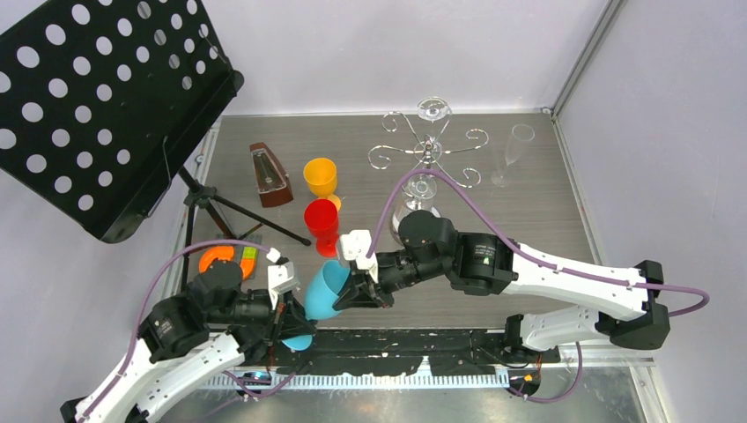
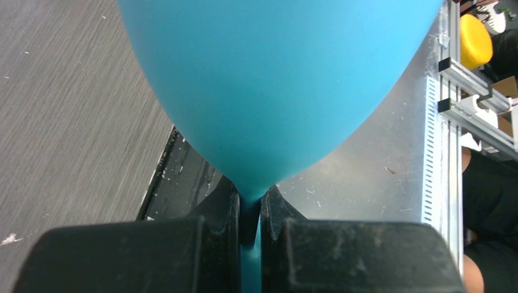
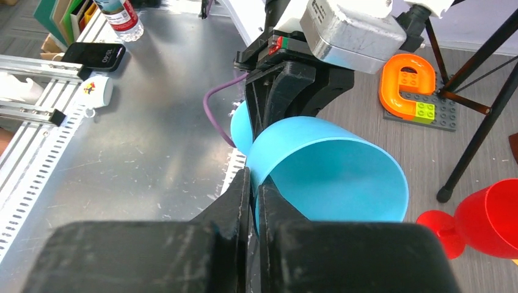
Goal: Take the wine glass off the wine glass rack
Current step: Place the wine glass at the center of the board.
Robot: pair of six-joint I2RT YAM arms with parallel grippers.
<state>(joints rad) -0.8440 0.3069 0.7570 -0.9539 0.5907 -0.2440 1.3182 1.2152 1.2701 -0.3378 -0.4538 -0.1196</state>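
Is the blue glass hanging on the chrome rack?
No, the left hand grips the blue glass by its stem, well apart from the chrome rack.

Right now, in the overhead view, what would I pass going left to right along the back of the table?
music stand → metronome → yellow goblet → wine glass rack → clear flute

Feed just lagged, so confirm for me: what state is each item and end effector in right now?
Blue plastic wine glass: tilted, held by both arms.
Left end effector: shut on its stem.
Right end effector: shut on its rim.
Chrome wire wine glass rack: upright, clear glass hanging at back.
Red plastic goblet: upright.
Yellow plastic goblet: upright.
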